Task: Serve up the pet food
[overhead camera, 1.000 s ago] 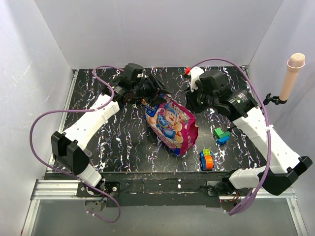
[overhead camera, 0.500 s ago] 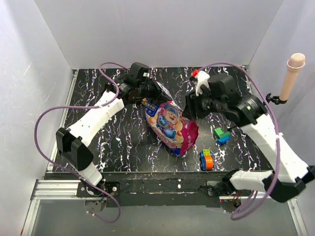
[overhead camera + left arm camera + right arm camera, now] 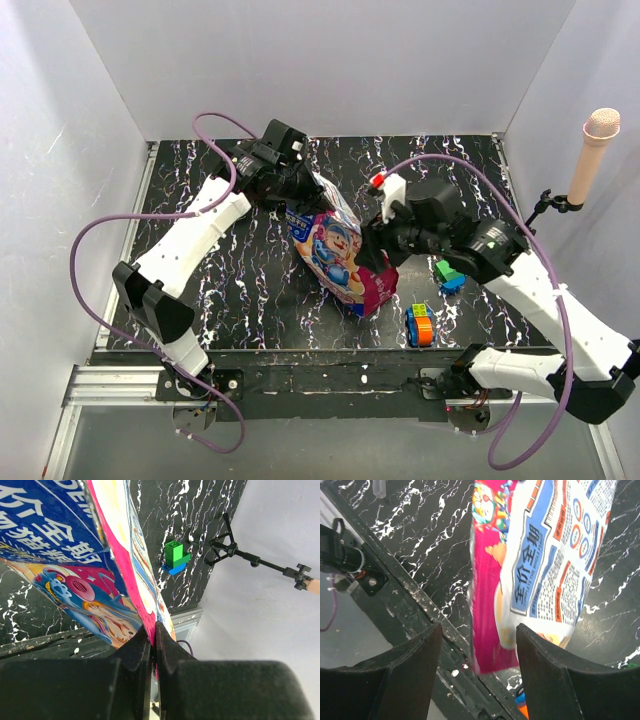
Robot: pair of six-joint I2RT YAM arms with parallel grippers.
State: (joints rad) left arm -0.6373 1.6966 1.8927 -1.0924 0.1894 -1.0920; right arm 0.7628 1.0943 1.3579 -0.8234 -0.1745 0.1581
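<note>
Near the middle of the bench the pet-food bag is raised at its 11 o'clock edge, which the left jaws pinch tightly. No kibble shows; I judge it is all inside. The right jaws gape wide at the bag's 3 o'clock side, gripping nothing. Opening the bag looks like the step in hand, so they must next close on the opposite lip. A green-and-blue block and an orange block sit toward 4 o'clock, near but apart. No bowl is visible.

bag: cropped in both wrist views | contents: unseen | toy block: cut by bottom edge
</note>
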